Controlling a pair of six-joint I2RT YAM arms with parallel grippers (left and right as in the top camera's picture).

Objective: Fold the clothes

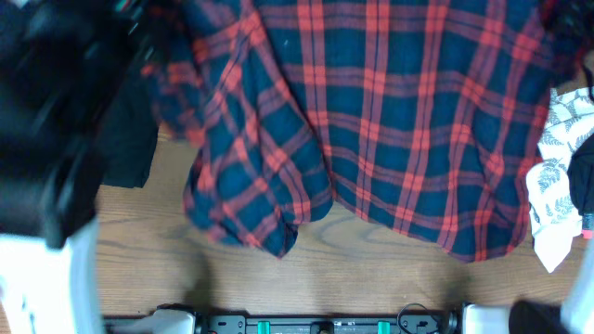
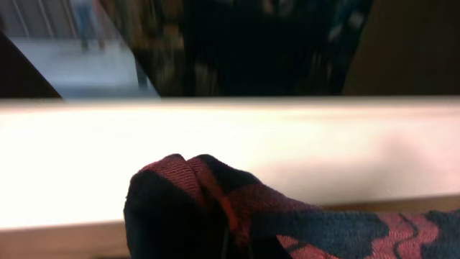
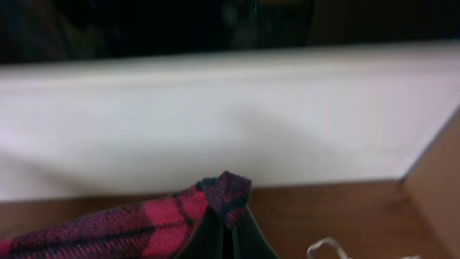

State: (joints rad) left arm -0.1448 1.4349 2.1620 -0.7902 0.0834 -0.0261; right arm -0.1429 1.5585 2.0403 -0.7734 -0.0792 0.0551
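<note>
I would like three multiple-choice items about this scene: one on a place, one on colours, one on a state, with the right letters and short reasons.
1. Seen from overhead, where is the white leaf-print garment?
A) at the right edge
B) at the left edge
C) on the shirt's middle

2. Which colours has the plaid shirt?
A) green and yellow
B) red and navy
C) grey and white

3. How are the right fingers?
A) wide open, empty
B) shut on plaid cloth
C) shut on white cloth

1 A: it lies at the frame's right side.
2 B: red stripes cross a navy ground.
3 B: the right wrist view shows plaid pinched between them.
</note>
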